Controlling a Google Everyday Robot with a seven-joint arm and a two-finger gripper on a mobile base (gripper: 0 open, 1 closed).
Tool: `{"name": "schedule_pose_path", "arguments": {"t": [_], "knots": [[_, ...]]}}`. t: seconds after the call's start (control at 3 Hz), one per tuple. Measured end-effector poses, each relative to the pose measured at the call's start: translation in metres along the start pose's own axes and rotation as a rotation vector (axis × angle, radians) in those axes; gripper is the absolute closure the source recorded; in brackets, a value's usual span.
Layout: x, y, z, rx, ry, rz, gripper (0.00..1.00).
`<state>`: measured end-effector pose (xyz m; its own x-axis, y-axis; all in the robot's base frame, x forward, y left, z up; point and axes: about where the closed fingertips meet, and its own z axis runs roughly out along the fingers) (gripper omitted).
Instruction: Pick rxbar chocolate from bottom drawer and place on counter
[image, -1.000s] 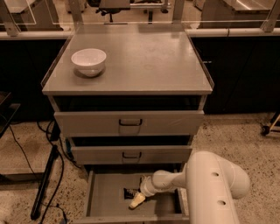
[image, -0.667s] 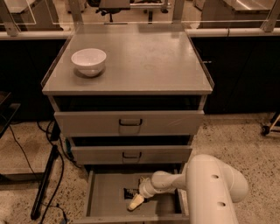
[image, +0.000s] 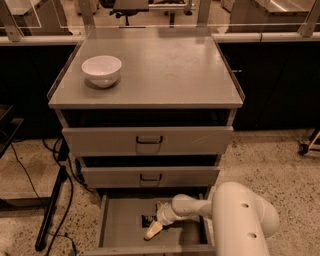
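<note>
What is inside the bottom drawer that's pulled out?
The robot's gripper is down in the bottom drawer, beside a small black packet, the rxbar chocolate. The white arm covers the drawer's right side, so anything there is hidden.

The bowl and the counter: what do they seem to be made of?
The bowl looks like glazed ceramic, perhaps plastic: smooth, white, softly glossy. The counter looks like metal: flat grey, dull sheen, thin raised side edges. The gripper is down in the bottom drawer.
</note>
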<state>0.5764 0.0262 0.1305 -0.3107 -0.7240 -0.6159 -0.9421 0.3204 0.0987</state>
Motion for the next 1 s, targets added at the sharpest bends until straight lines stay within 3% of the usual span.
{"name": "schedule_pose_path", "arguments": {"t": [1.0], "knots": [[0.014,-0.006,0.045,-0.043,0.017,-0.001,0.0]]}}
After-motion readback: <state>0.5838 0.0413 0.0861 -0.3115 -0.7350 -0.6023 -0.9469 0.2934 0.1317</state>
